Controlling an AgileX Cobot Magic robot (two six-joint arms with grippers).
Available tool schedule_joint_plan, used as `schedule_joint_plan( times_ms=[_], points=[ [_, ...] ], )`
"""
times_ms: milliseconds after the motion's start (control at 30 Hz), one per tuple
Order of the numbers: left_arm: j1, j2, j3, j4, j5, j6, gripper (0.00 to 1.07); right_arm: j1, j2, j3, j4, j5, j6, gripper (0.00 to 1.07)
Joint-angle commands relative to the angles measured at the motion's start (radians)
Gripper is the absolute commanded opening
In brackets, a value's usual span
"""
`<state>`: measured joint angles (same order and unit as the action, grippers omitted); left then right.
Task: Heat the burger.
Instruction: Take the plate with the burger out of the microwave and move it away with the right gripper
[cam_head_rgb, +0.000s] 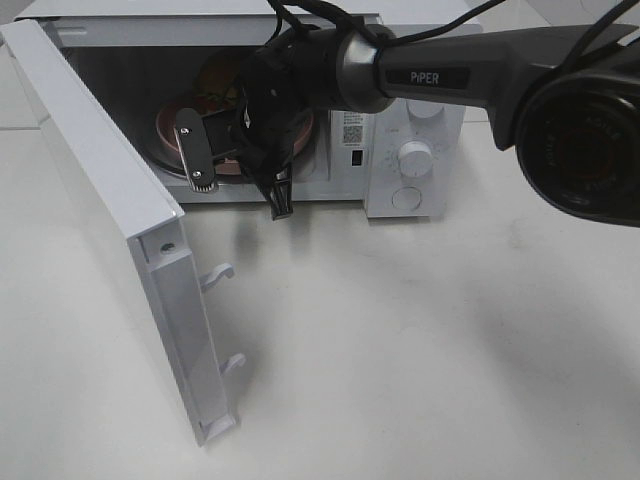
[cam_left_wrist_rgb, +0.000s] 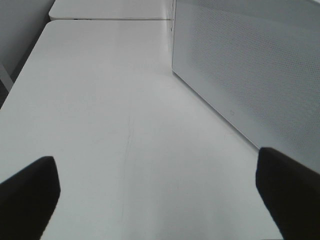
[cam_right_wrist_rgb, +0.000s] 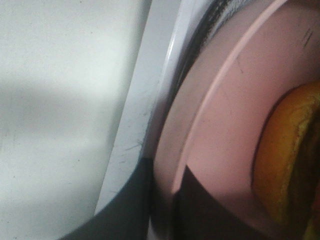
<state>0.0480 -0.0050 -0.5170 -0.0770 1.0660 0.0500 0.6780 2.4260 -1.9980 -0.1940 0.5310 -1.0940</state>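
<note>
Right gripper (cam_head_rgb: 222, 150) pinches our plate (cam_right_wrist_rgb: 220, 135) rim, nearly closed, so the burger (cam_right_wrist_rgb: 285, 160) rides inside the microwave (cam_head_rgb: 410, 110); left gripper (cam_left_wrist_rgb: 160, 200) idles wide open, empty.

Lab test bench: bare white table (cam_head_rgb: 420, 340), lone microwave (cam_head_rgb: 410, 150).

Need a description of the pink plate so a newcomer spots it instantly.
Find the white microwave at the back of the table, its door swung open. The pink plate lies inside its cavity under the burger, the right gripper at its rim; it is the only flat, round, pink thing there.
</note>
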Motion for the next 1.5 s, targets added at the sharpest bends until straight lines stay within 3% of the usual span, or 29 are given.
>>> schedule_joint_plan(
  times_ms=[33, 300, 733, 1500],
  points=[
    [0.002, -0.019, 0.001, -0.002, 0.004, -0.004, 1.00, 0.000, -0.025, 0.021, 0.035, -0.010, -0.038, 0.00],
    [0.002, -0.019, 0.001, -0.002, 0.004, -0.004, 1.00, 0.000, -0.088, 0.099, 0.043, -0.068, -0.066, 0.00],
    [0.002, -0.019, 0.001, -0.002, 0.004, -0.004, 1.00, 0.000, -0.239, 0.369, 0.041, -0.305, -0.147, 0.00],
    [0.002, -0.019, 0.001, -0.002, 0.004, -0.004, 1.00, 0.000, -0.426, 0.600, 0.042, -0.342, -0.197, 0.00]
  ],
)
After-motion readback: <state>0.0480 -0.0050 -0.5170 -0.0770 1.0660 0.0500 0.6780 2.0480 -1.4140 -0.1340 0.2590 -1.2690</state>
